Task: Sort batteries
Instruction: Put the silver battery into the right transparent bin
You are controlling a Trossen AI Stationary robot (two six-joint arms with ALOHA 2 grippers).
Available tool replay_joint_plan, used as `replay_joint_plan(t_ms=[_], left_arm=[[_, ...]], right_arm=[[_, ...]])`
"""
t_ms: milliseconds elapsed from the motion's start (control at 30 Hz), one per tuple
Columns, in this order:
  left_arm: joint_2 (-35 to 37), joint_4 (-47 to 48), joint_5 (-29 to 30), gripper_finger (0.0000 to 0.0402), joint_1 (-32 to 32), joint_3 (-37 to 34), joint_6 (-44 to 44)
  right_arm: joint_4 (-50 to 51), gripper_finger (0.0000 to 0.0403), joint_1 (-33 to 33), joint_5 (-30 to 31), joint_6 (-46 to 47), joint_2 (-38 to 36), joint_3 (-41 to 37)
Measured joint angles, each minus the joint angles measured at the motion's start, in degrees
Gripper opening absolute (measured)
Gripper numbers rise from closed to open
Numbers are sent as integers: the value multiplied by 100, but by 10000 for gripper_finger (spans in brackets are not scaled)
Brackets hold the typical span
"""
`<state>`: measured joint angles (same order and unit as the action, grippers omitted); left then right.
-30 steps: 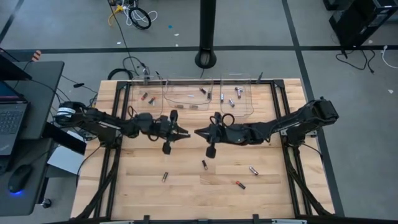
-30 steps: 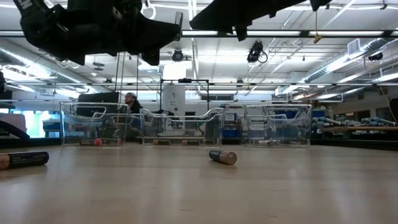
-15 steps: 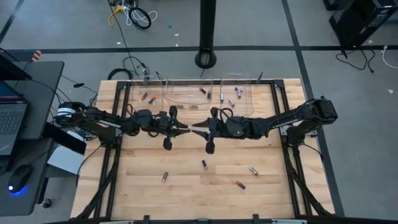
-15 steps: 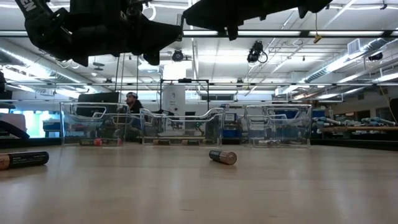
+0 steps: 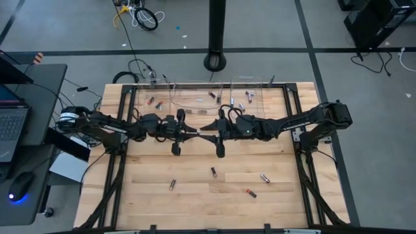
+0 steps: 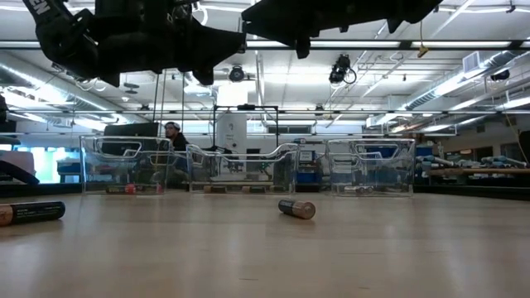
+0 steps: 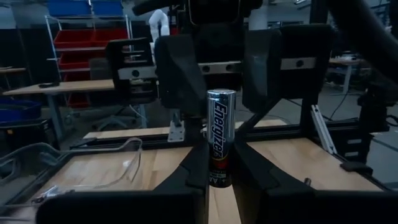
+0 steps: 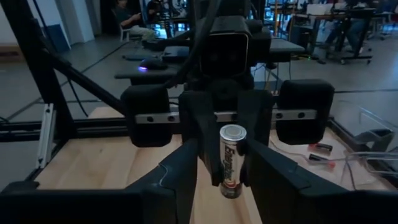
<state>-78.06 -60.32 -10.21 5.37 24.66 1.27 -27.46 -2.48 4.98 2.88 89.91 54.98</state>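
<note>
A silver-and-black Energizer battery (image 7: 221, 137) stands upright in mid-air above the table's middle, also seen in the right wrist view as the battery (image 8: 231, 162). My left gripper (image 5: 194, 130) and right gripper (image 5: 206, 128) meet tip to tip there. The left gripper (image 7: 221, 179) is shut on the battery. The right gripper (image 7: 224, 81) is open, with a finger on either side of the battery and small gaps showing. Other batteries lie loose on the near half of the table (image 5: 213, 171), (image 5: 264, 177), (image 5: 250, 192), (image 5: 172, 184). My left gripper pinches the battery between its two fingers at the battery's lower part (image 7: 217, 177). The fingers (image 7: 186, 177) come level from the table's left and lie across the battery. The battery is lifted clear and stands upright above the fingers.
Three clear plastic bins stand along the far edge: left (image 5: 146, 97), middle (image 5: 195, 99) and right (image 5: 257, 104), each with a few batteries inside. In the low view two batteries (image 6: 296, 209), (image 6: 31, 212) lie on the wood. A person sits in the room behind.
Both grippers have moved toward the table's far edge and closed the gap between them. The right one has also opened, and its fingers now stand around the battery held by the left one.
</note>
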Motion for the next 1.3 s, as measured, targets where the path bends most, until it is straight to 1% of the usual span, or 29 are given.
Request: replay_joint_plan(t_ms=[167,267,400,533,700,733,933,1067,1133,1300], left_arm=[[0,36,16,46,0,145,-1],[-3,219,21,46,-2,263,1],[-120,270,23,46,-13,350,1],[-240,272,25,46,-15,426,10],[-338,271,11,46,-17,511,25],[-343,271,3,46,-17,522,26],[-345,269,-21,46,-17,534,27],[-346,271,-21,47,-24,534,24],[-348,269,-23,57,-24,536,14],[-347,268,0,98,-24,551,-15]], right_arm=[[-81,142,3,-14,-7,0,0],[-99,143,4,-14,-24,0,0],[-112,137,10,-14,-41,0,0],[-116,117,37,-14,-159,0,0],[-82,70,39,-10,-307,-2,0],[-66,66,39,-10,-307,-7,0],[-18,66,37,-12,-337,-13,0],[-4,74,37,-12,-369,-13,0],[-5,73,37,-12,-430,-13,0],[109,68,37,-15,-605,-10,0]])
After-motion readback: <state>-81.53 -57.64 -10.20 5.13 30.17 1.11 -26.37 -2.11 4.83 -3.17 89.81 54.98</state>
